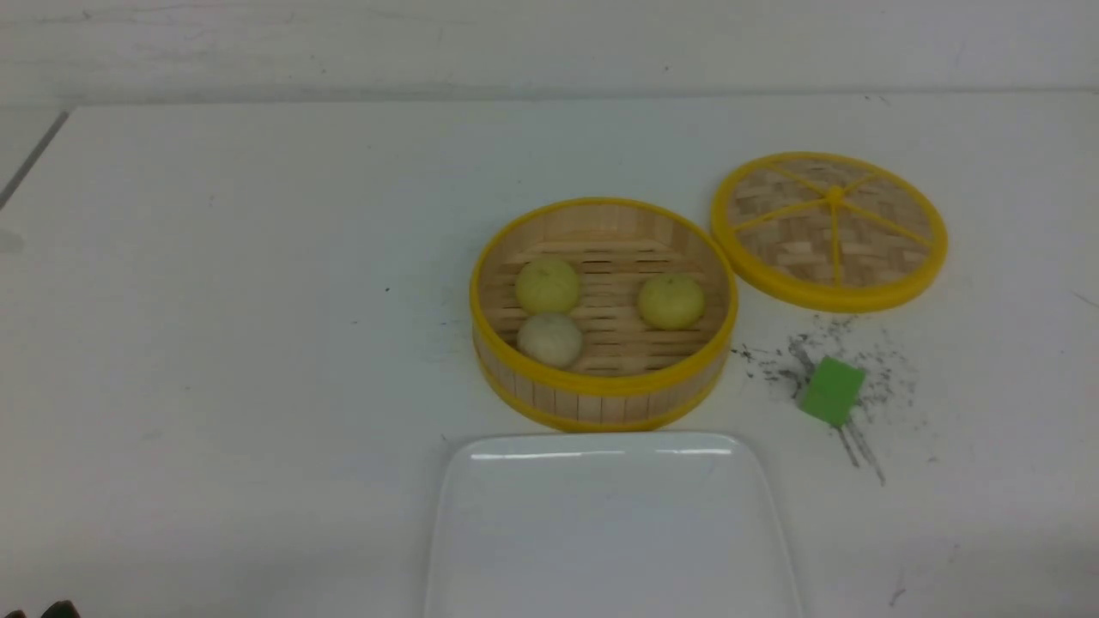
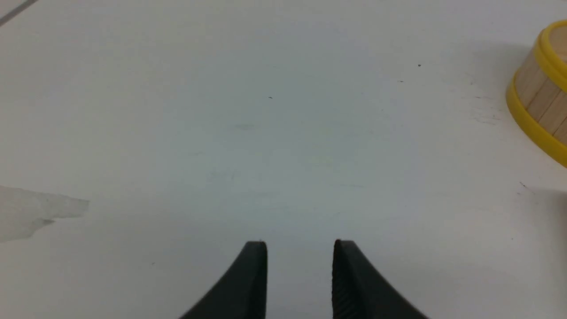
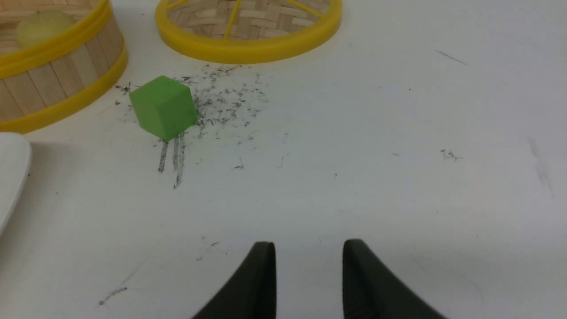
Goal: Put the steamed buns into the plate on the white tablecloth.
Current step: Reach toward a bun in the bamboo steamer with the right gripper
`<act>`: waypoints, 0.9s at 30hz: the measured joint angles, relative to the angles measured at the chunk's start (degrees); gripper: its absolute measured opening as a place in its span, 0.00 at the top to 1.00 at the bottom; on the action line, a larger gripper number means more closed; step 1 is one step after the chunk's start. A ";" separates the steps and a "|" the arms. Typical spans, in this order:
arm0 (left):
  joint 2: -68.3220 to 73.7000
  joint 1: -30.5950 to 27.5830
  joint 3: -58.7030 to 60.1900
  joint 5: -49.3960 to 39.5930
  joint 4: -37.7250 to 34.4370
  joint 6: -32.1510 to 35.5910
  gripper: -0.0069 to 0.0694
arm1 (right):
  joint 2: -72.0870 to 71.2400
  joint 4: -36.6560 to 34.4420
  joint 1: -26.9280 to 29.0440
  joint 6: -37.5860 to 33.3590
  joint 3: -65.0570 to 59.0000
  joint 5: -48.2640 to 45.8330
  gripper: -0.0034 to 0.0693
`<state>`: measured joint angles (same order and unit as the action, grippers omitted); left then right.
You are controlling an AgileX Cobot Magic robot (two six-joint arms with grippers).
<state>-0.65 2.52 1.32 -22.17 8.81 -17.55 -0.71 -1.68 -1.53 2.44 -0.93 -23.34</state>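
Front view, plate (image 1: 601, 532) edge just beside basket (image 1: 592, 402)

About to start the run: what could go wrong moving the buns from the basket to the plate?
The off-white bun sits close beside a yellow bun near the basket wall, so a grasp may shove the neighbour or catch the rim. The green cube lies beside the basket on the robot's right and might get knocked.
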 joint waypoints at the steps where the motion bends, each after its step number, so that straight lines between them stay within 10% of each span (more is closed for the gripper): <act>1: 0.00 0.00 0.00 0.00 0.00 0.00 0.59 | 0.00 0.00 0.00 0.00 0.00 0.00 0.62; 10: 0.00 0.00 0.00 0.00 -0.32 -0.61 0.59 | 0.00 -2.29 0.00 1.89 -0.11 0.58 0.62; 18: 0.00 0.00 0.00 -0.03 -24.05 -23.01 0.59 | 0.00 -28.31 0.00 16.47 -0.54 5.64 0.62; 27: 0.00 0.00 0.11 -0.13 -31.59 -31.58 0.59 | 0.00 -33.57 0.00 17.58 -0.54 6.38 0.63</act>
<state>-0.65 2.52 1.43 -22.30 -22.78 -49.13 -0.71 -35.25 -1.53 20.02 -1.47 -16.97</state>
